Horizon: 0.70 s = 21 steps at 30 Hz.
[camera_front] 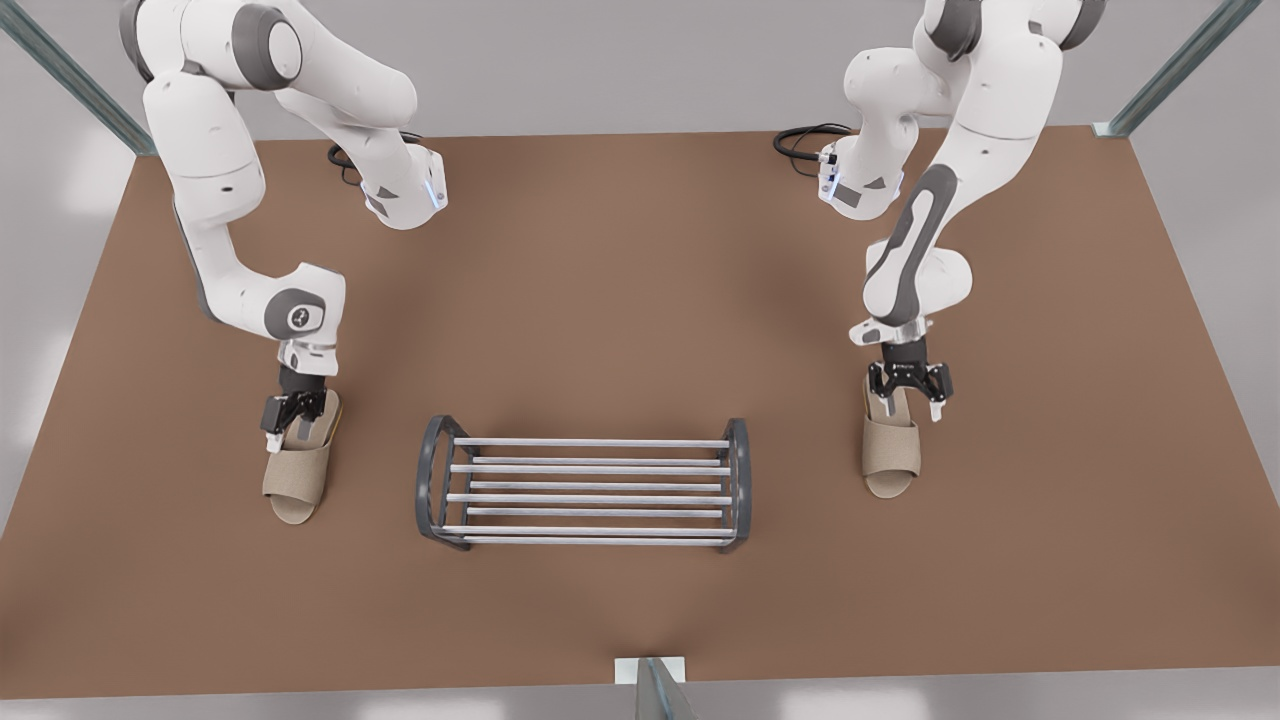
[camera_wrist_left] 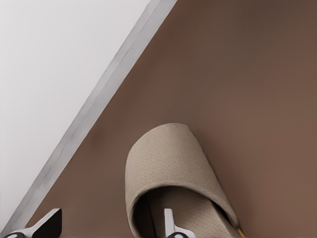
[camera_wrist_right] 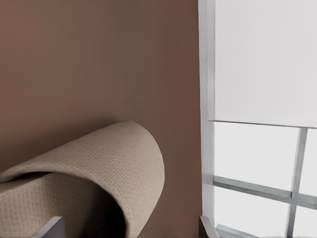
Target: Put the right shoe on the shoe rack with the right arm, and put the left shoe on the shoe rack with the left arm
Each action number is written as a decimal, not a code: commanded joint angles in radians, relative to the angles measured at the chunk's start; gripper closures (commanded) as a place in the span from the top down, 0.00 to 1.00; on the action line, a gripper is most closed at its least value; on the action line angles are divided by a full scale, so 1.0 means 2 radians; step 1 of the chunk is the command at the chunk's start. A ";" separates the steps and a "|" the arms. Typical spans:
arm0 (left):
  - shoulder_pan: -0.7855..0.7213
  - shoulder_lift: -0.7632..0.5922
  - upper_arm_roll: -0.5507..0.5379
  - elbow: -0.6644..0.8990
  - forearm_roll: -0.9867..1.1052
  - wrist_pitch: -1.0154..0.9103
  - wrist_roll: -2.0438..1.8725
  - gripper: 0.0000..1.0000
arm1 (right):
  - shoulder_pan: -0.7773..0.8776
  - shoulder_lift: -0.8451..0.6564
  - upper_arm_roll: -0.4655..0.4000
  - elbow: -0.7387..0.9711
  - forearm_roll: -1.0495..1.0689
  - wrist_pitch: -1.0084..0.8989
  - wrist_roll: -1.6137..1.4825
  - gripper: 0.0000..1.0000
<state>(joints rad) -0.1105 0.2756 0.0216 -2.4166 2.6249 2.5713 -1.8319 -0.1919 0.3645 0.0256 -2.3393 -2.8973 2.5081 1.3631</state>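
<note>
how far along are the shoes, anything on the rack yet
Nothing is placed yet: the shoe rack holds no shoe. In hand: the left gripper is open at the heel of the left shoe, one finger inside it; the right gripper is open over the right shoe. Left: grasp, lift and rack both.

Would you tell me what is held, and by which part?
Nothing held: the open left gripper straddles the left shoe's side near the heel, the open right gripper the right shoe's.
</note>
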 commanded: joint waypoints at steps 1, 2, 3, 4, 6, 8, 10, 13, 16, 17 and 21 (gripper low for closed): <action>0.000 0.006 0.000 0.002 0.001 -0.005 -0.040 1.00 | 0.000 0.003 -0.001 0.002 -0.052 -0.010 0.007 1.00; 0.000 0.009 0.000 0.002 0.001 -0.005 -0.040 1.00 | 0.000 0.005 -0.004 0.005 -0.058 -0.010 0.008 1.00; 0.000 0.010 0.000 0.002 0.001 -0.006 -0.040 1.00 | 0.000 0.006 -0.006 0.005 -0.062 -0.010 0.008 1.00; 0.000 0.014 0.000 0.006 0.001 -0.006 -0.040 1.00 | 0.000 0.006 -0.006 0.008 -0.062 -0.010 0.008 1.00; 0.000 0.023 0.000 0.013 0.001 -0.006 -0.040 1.00 | 0.000 0.010 -0.007 0.012 -0.065 -0.010 0.008 1.00; 0.000 0.033 0.000 0.025 0.002 -0.006 -0.040 1.00 | 0.001 0.011 -0.009 0.014 -0.066 -0.010 0.007 1.00; 0.001 0.041 0.001 0.039 0.003 -0.004 -0.038 1.00 | 0.002 0.014 -0.010 0.015 -0.072 -0.010 0.008 1.00; 0.001 0.049 0.001 0.049 0.002 -0.004 -0.038 1.00 | 0.002 0.023 -0.010 0.025 -0.076 -0.010 0.008 1.00; 0.001 0.059 0.001 0.058 0.003 -0.004 -0.038 1.00 | 0.002 0.027 -0.010 0.031 -0.082 -0.010 0.006 1.00; 0.001 0.061 0.001 0.060 0.002 -0.004 -0.038 1.00 | 0.002 0.030 -0.010 0.031 -0.083 -0.010 0.006 1.00; 0.001 0.065 0.001 0.064 0.002 -0.003 -0.038 0.75 | 0.002 0.036 -0.013 0.038 -0.086 -0.011 0.006 1.00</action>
<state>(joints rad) -0.1090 0.4054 0.0252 -2.2904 2.6297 2.5648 -1.8863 -0.1874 0.4359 0.0013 -2.2662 -2.8973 2.4886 1.3737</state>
